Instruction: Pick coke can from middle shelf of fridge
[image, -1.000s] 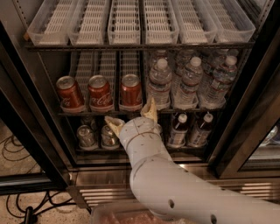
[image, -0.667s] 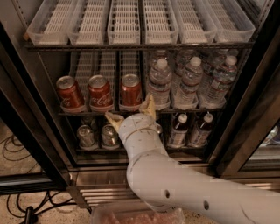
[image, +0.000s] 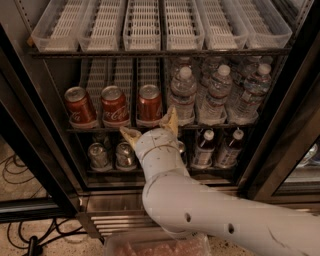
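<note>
Three red coke cans stand in a row at the left front of the middle shelf (image: 165, 128) of the fridge (image: 45, 150): left (image: 79, 105), middle (image: 114, 104), right (image: 149, 102). My gripper (image: 149, 125) is open, at the shelf's front edge, just below the right can. One yellowish fingertip (image: 171, 118) is beside that can's lower right, the other (image: 130, 133) is below the gap between the middle and right cans. It holds nothing. My white arm reaches up from the lower right.
Clear water bottles (image: 215, 92) fill the right half of the middle shelf. The top shelf holds empty ribbed trays (image: 142, 25). The lowest shelf has silver cans (image: 111, 155) and dark bottles (image: 217, 146). Black door frames stand at both sides; cables (image: 20, 175) lie on the floor at left.
The arm has shifted slightly left at its base. The gripper stays just below the right coke can, fingers still spread.
</note>
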